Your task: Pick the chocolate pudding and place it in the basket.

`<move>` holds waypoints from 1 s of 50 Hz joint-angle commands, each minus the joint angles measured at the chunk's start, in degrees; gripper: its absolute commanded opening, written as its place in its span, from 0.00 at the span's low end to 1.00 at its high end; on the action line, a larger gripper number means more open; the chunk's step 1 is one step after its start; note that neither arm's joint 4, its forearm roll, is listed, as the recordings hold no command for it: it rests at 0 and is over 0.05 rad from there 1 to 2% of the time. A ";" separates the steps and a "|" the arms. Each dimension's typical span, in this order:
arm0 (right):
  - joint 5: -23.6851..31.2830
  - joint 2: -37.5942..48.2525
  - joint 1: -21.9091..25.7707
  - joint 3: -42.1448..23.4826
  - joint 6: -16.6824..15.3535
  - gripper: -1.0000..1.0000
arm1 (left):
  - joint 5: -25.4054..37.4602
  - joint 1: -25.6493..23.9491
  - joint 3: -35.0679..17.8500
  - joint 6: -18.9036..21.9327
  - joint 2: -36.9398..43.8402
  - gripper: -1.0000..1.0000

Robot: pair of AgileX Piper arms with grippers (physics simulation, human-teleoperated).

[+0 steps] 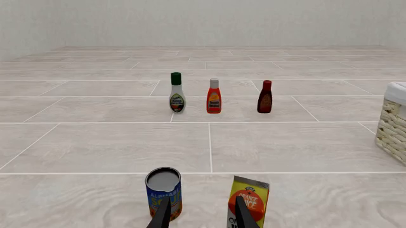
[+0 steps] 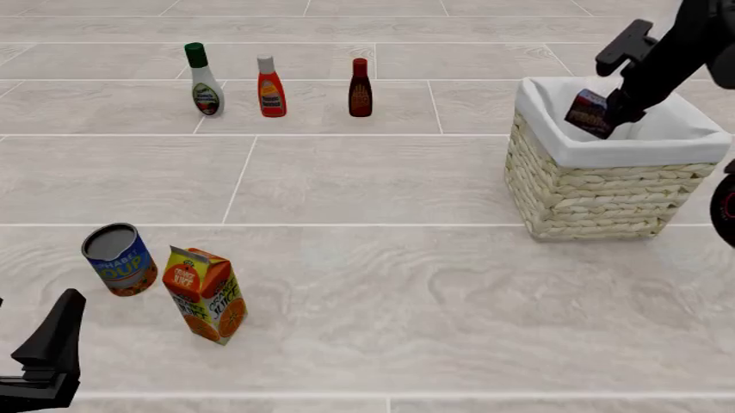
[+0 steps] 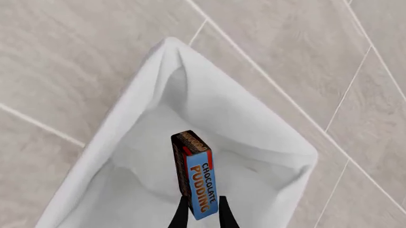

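**Pudding held over the basket**

The pudding (image 3: 195, 178) is a small flat box, dark brown on its narrow end, with a red edge and a blue face that reads "CHOCOLATE PUDDING" in black and orange letters. The right gripper (image 3: 200, 212) pinches its lower end between two dark fingers, jaws narrow around the box. In the front view the pudding (image 2: 587, 112) hangs tilted above the open mouth of the basket (image 2: 597, 194), within the white cloth rim, clear of the lining below it.

The left gripper (image 1: 201, 213) sits low near the table's near edge with its fingers spread apart and nothing between them. Just past it stand a soup can (image 2: 120, 259), its blue label showing "SOUP", and an orange juice carton (image 2: 206, 294) marked "ORANGE JUICE". Three bottles stand in a row farther back: green-capped (image 2: 205, 80), orange-red (image 2: 270, 87) and dark red-brown (image 2: 360, 88); their labels are too small to read.
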 commanded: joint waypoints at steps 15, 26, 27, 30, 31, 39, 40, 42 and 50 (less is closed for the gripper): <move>-0.08 2.96 -0.22 -0.90 0.83 0.00 | -0.09 0.05 0.06 0.03 0.01 1.00; -0.19 3.94 -0.20 -1.05 0.91 0.00 | -0.08 0.05 0.06 0.01 0.01 1.00; -0.16 3.99 -0.18 -1.18 1.01 0.00 | -0.09 0.04 0.06 0.03 0.01 1.00; -0.20 4.10 -0.21 -1.21 1.02 0.00 | -0.09 0.03 0.06 0.03 0.01 1.00; -0.20 4.08 -0.16 -1.05 1.05 0.00 | -0.09 0.03 0.06 0.04 0.01 1.00; -0.47 4.41 -0.19 -0.88 1.12 0.00 | -0.09 0.04 0.06 0.05 0.01 1.00; -0.45 4.54 -0.20 -1.09 1.17 0.00 | -0.07 0.05 0.06 0.02 0.01 1.00; -0.58 4.57 -0.18 -0.78 1.23 0.00 | -0.09 0.04 0.06 0.05 0.01 1.00; -0.38 5.04 0.02 -1.20 1.54 0.00 | -0.08 0.04 0.06 0.03 0.01 1.00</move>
